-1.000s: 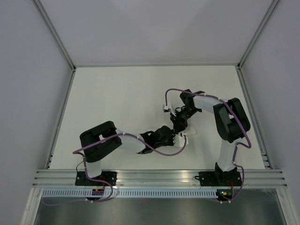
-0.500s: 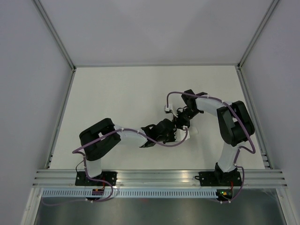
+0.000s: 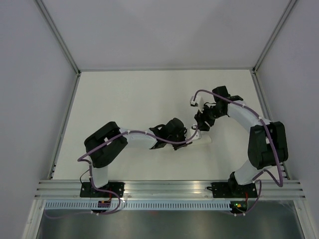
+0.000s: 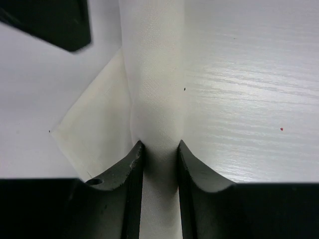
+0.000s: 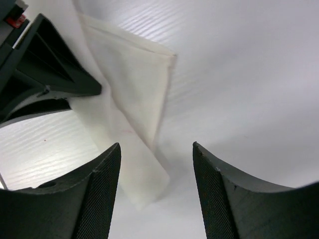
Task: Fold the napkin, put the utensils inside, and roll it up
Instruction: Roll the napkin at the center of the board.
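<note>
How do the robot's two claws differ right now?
The left gripper is clamped on the rolled napkin; the right gripper stands open, holding nothing. The left's jaws sit narrow, pressing cloth; the right's are spread wide over it. Both are black, two-fingered, and at the same napkin.

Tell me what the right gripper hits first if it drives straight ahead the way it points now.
Most likely the napkin: its rolled end and loose flap lie ahead between the open fingers of the right gripper, with the table just beneath. Depth is hard to judge.
</note>
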Robot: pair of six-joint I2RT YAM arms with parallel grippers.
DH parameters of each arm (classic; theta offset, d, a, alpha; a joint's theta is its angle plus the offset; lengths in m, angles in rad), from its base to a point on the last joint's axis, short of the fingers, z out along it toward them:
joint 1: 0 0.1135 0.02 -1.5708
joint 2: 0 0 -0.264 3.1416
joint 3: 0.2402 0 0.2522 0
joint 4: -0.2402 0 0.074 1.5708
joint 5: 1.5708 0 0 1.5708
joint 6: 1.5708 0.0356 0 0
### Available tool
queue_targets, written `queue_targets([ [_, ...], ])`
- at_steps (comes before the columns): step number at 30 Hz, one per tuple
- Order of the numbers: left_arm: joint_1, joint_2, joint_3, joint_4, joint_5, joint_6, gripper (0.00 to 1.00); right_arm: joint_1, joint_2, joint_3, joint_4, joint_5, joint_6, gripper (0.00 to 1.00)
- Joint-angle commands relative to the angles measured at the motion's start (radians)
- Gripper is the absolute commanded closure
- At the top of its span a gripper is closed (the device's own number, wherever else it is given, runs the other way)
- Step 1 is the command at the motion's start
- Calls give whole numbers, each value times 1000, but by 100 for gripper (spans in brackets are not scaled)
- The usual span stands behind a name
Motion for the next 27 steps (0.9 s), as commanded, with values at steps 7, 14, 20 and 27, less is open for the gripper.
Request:
queue_targets([
  [7,116,125,81,-330,362,-178,98,-125,-277,-153,212,-42,83,34],
  [14,190,231,208,-486,499,-184,98,-103,-430,-257,220,-85,29,30],
  [20,215,322,294,-563,542,-188,98,44,-535,-406,330,13,14,29],
  [27,233,374,350,-608,563,-198,98,235,-536,-572,556,195,18,27],
])
